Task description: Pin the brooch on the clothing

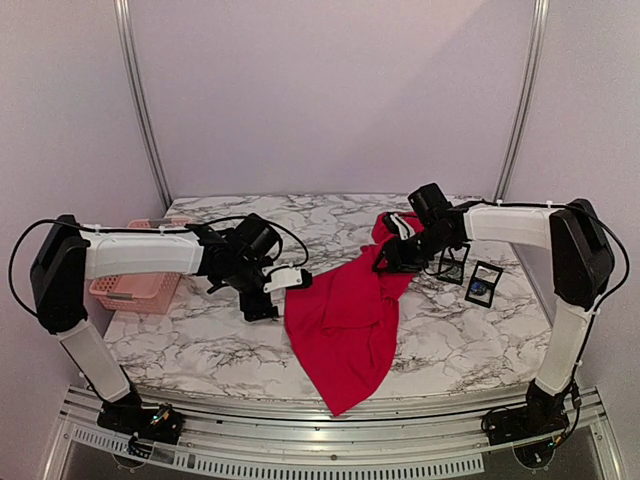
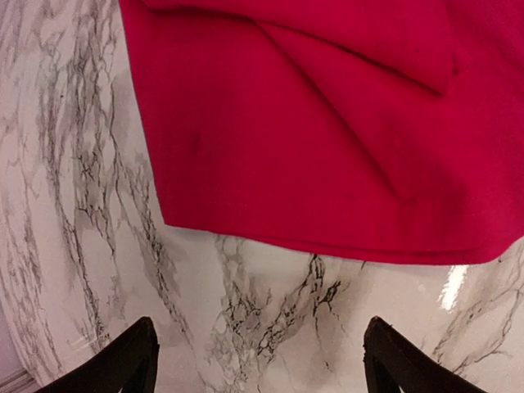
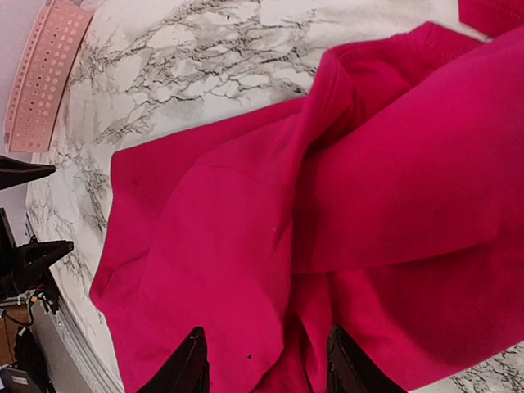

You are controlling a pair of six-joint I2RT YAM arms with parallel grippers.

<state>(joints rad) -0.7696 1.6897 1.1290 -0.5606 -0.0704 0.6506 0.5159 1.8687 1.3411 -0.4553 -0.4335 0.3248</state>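
Observation:
The clothing, a bright red T-shirt point(image 1: 345, 320), lies crumpled down the middle of the marble table point(image 1: 450, 340). Its lower end hangs over the near edge. My left gripper point(image 1: 280, 295) hovers just left of the shirt. In the left wrist view it point(image 2: 259, 321) is open over bare marble, a little short of the shirt's hem point(image 2: 327, 246). My right gripper point(image 1: 390, 258) is at the shirt's upper end. In the right wrist view it point(image 3: 266, 329) stands open with folds of the red fabric point(image 3: 246, 246) under and between its fingers. I cannot make out the brooch for certain.
A pink perforated basket point(image 1: 150, 285) sits at the table's left edge, behind the left arm. Two small black-framed boxes point(image 1: 455, 265) point(image 1: 485, 283) stand right of the shirt, and the nearer one holds something bluish. A metal rail point(image 1: 330, 440) runs along the near edge.

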